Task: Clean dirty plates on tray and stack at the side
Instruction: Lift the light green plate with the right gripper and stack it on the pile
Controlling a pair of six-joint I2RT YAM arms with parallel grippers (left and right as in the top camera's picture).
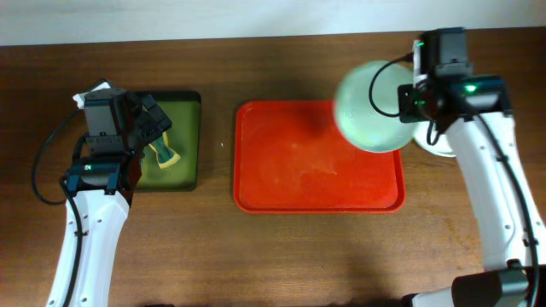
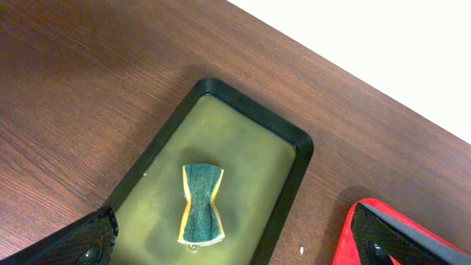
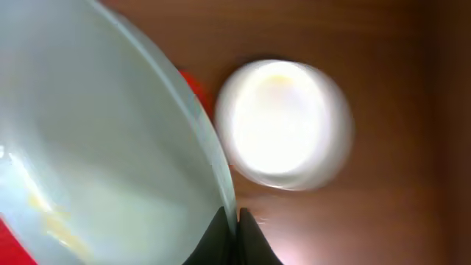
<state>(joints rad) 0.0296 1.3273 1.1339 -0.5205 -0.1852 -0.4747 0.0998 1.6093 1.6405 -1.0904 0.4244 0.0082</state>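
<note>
Hovering over the dark green tray (image 1: 193,136) at the 9 o'clock side of the surface (image 1: 256,256), the left gripper (image 1: 160,126) has its two fingers spread wide apart and holds nothing. In the left wrist view a green-and-yellow sponge (image 2: 201,204), pinched at the waist like a bow tie, lies flat near the middle of that tray, between the two dark fingertips and touching neither. At 3 o'clock from the dark green tray, a strip of bare wood apart, sits the red tray (image 1: 299,166), its floor bare apart from some faint pale marks. Over its 1 o'clock corner a mint-green plate (image 1: 373,107) is held up off the tray, casting a soft shadow on the red floor at its 9 o'clock side. The right gripper (image 3: 237,234) is clamped on this plate's rim, jaws closed on the edge. The right wrist view shows pale yellow smears (image 3: 59,221) on the plate's inner face. Just past the red tray's 3 o'clock edge, a cream-white plate (image 3: 283,125) rests on the wood, partly hidden under the right arm in the overhead view.
</note>
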